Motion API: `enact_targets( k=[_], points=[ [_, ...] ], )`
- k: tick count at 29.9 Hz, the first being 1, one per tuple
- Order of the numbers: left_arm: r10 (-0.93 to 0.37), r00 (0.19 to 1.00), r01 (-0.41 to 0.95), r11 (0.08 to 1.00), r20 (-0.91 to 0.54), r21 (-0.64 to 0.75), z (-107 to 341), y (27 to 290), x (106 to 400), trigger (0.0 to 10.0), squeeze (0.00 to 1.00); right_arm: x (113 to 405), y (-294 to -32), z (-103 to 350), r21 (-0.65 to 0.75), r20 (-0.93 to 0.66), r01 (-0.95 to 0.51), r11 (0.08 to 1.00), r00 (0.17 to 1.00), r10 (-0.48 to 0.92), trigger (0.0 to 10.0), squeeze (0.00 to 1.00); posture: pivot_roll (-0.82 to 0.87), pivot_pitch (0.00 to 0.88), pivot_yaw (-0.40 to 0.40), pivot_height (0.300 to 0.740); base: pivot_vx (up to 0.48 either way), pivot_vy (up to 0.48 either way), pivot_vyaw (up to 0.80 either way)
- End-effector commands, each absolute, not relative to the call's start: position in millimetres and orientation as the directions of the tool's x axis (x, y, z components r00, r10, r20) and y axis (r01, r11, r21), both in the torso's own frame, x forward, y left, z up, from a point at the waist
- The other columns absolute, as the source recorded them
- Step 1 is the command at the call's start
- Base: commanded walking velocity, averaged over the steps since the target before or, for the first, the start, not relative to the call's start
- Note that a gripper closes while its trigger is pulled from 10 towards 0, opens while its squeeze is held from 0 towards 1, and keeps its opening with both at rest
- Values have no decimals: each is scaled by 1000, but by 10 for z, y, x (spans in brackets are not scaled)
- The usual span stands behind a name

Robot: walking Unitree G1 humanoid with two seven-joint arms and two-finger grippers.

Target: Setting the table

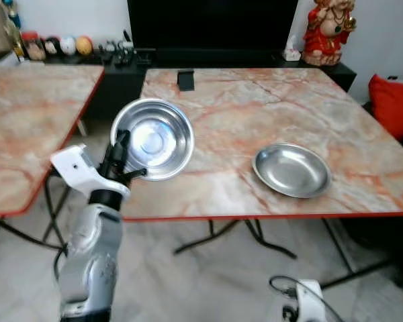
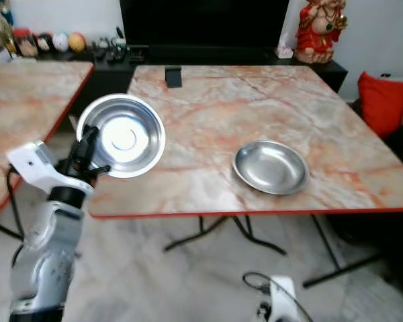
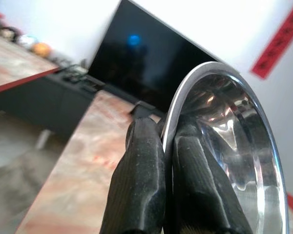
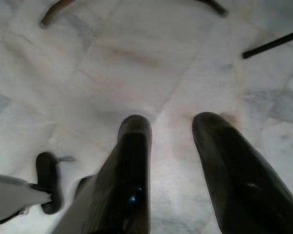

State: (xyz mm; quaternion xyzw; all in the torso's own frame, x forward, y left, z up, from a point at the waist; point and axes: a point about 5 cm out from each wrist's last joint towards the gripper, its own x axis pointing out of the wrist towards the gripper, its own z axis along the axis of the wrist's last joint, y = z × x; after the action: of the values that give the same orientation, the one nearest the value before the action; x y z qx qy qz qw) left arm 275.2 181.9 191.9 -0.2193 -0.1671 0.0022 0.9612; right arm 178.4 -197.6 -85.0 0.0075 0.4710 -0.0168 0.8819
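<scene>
A steel bowl (image 1: 152,139) is held tilted above the near left corner of the marble table (image 1: 255,114), its inside turned toward me. My left gripper (image 1: 121,157) is shut on the bowl's rim; the left wrist view has both black fingers (image 3: 141,180) pinching the rim of the bowl (image 3: 234,136). A shallow steel plate (image 1: 292,170) lies flat on the table near its front edge, right of centre. My right gripper (image 4: 171,146) hangs low over the pale floor, open with nothing between its fingers.
A second marble table (image 1: 27,127) stands at the left with a narrow gap between. Behind are a black TV cabinet (image 1: 208,27), a small black object (image 1: 185,80) on the table's far side, a red figurine (image 1: 329,30) and a red cushion (image 1: 393,104).
</scene>
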Motion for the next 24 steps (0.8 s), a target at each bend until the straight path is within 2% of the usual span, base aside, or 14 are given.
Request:
enact_targets(
  k=[1, 19, 24],
  points=[
    [57, 935, 102, 902, 349, -419, 1989, 1740, 2763, 10000, 0, 1792, -2052, -834, -16, -829, 53, 998, 558, -43, 10000, 0, 8, 0, -15, 740, 0, -472, 0],
    [66, 938, 86, 907, 341, -413, 1972, 1773, 2763, 10000, 0, 1785, -2068, -834, -21, -826, 74, 997, 560, -59, 10000, 0, 4, 0, -14, 740, 0, -469, 0],
    [81, 948, 48, 918, 306, -393, 1923, 1817, 2769, 10000, 0, 1782, -2076, -834, -23, -827, 74, 997, 560, -60, 10000, 0, 5, 0, -17, 740, 0, 0, 0]
  ],
)
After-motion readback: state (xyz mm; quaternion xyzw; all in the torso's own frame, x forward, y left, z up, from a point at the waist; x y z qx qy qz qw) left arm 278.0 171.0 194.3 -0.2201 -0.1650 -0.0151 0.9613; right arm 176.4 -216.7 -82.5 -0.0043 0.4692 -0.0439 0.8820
